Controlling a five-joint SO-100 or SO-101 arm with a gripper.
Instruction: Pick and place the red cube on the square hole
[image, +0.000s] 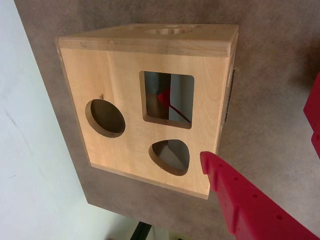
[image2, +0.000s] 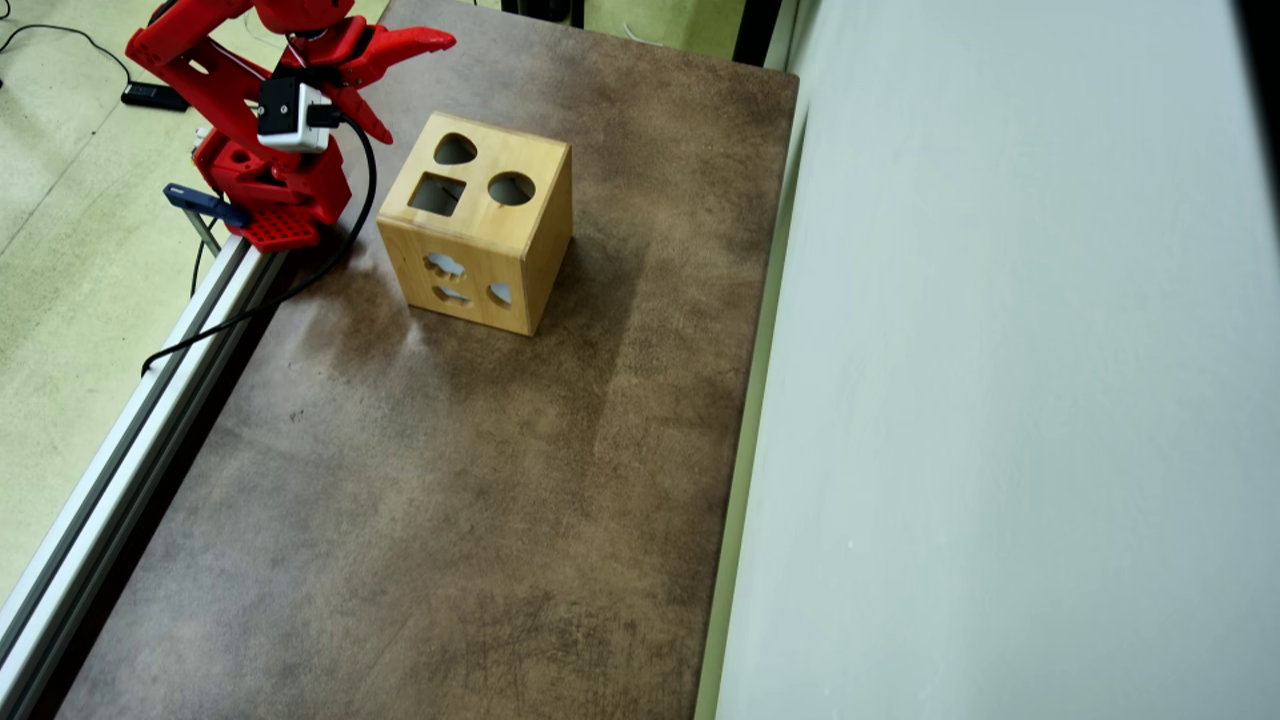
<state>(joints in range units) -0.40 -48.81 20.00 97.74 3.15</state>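
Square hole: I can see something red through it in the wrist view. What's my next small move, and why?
Probably just ease the gripper back a little, open as it is. It holds nothing and hangs beside the box, and the red shape seen through the square hole looks like the red cube already inside. No cube shows on the table.

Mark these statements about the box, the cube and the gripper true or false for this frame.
1. The gripper holds the red cube. False: its fingers are spread with nothing between them.
2. Something red shows through the square hole in the wrist view. True, consistent with the red cube lying inside the wooden box.
3. The box's top face has three cutouts. True: square, round and teardrop-shaped.
4. A red cube lies on the brown table beside the box. False: none shows on the table surface.
5. The gripper is touching the box. False: it hangs apart from it, off the box's corner.
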